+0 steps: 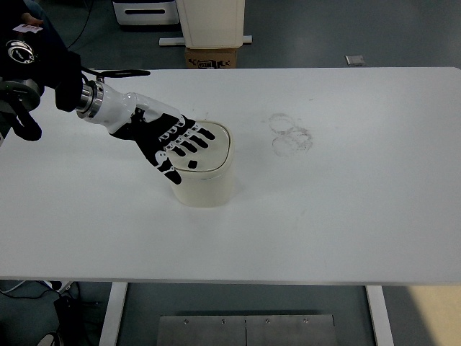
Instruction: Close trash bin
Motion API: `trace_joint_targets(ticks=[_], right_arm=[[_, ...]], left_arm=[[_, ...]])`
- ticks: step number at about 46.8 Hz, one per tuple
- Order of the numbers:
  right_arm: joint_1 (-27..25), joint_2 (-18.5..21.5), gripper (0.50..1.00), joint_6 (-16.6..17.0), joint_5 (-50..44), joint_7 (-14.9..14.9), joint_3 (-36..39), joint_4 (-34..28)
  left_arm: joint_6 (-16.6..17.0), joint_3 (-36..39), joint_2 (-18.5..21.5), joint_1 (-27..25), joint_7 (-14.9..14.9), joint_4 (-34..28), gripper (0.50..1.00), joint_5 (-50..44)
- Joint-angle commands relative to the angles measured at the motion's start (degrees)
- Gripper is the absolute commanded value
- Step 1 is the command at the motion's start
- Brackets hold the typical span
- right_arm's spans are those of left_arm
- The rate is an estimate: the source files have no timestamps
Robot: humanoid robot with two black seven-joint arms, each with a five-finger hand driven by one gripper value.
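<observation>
A small cream trash bin [207, 180] stands on the white table [346, 202], left of centre. Its lid [215, 148] lies flat and level in the rim. My left hand [175, 144] reaches in from the upper left and rests palm-down on the left part of the lid, fingers [196, 139] stretched out flat and holding nothing. The hand hides the lid's left edge. My right arm does not show.
Faint ring marks [291, 135] stain the table right of the bin. Beyond the far edge stand a cardboard box [212, 57] and a white cabinet [211, 20] on the floor.
</observation>
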Motion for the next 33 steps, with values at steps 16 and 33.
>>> trace_joint_targets(ticks=[16, 33], right_arm=[[0.0, 0.0, 0.991, 0.0, 0.0, -0.05, 0.0, 0.0], [0.0, 0.0, 0.991, 0.0, 0.0, 0.04, 0.0, 0.0]], left_arm=[[7.57, -10.86, -0.93, 3.61, -0.86, 12.2, 1.0, -0.01], [9.06, -30.37, -10.95, 14.78, -3.06, 34.09, 1.0, -0.01]])
